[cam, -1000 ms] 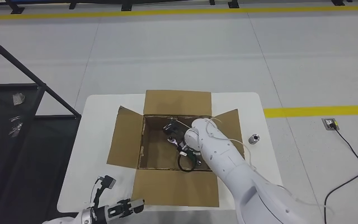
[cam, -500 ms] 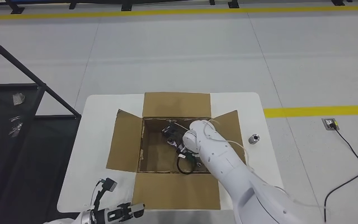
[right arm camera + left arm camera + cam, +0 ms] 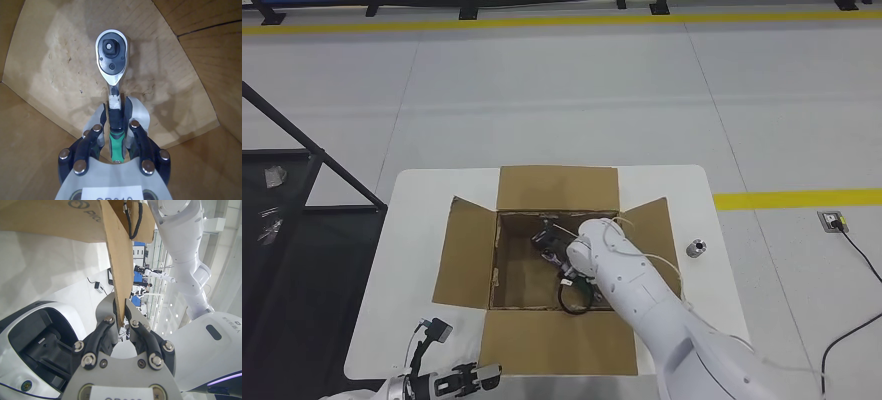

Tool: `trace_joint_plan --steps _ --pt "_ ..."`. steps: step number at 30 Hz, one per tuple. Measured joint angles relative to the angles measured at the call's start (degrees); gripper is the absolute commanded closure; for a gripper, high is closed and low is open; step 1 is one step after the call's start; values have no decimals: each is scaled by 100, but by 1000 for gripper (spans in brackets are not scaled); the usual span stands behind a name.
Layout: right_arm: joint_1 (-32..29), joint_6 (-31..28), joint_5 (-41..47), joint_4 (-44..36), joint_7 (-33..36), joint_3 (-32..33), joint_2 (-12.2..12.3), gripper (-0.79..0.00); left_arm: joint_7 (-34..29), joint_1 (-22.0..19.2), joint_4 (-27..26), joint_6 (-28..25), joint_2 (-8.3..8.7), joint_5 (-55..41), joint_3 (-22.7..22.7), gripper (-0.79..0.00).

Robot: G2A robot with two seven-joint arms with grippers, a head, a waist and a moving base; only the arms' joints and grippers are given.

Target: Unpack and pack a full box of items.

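Observation:
An open cardboard box (image 3: 558,186) stands mid-table with its flaps spread. My right arm goes down into it. There my right gripper (image 3: 115,108) (image 3: 550,244) is closing on a ratchet wrench (image 3: 112,56), on the neck just above its green handle. The wrench's chrome head lies on the bare box floor (image 3: 62,66). My left gripper (image 3: 120,307) (image 3: 480,375) is at the table's near edge, shut on the edge of the box's near flap (image 3: 119,256) (image 3: 557,340).
A small metal socket (image 3: 697,246) lies on the white table (image 3: 412,260) to the right of the box. A black frame (image 3: 302,180) stands off the table's left side. A black cable loop (image 3: 572,297) hangs from the right arm inside the box.
My right arm has shifted a little toward the near side of the box. My left gripper has drawn back slightly toward the near edge, still on the flap.

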Motion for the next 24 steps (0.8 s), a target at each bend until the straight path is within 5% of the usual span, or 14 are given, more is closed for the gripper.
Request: trace_joint_plan --steps 4,6,24 --pt "-20 154 -22 31 48 9 -15 -132 -5 -1 3 -22 12 -22 9 0" --pt "-25 195 -29 36 60 14 -19 -3 -4 2 3 -34 17 -31 12 0" --pt "276 -496 -66 -219 -929 169 110 0 384 -97 122 27 43 -28 27 0"
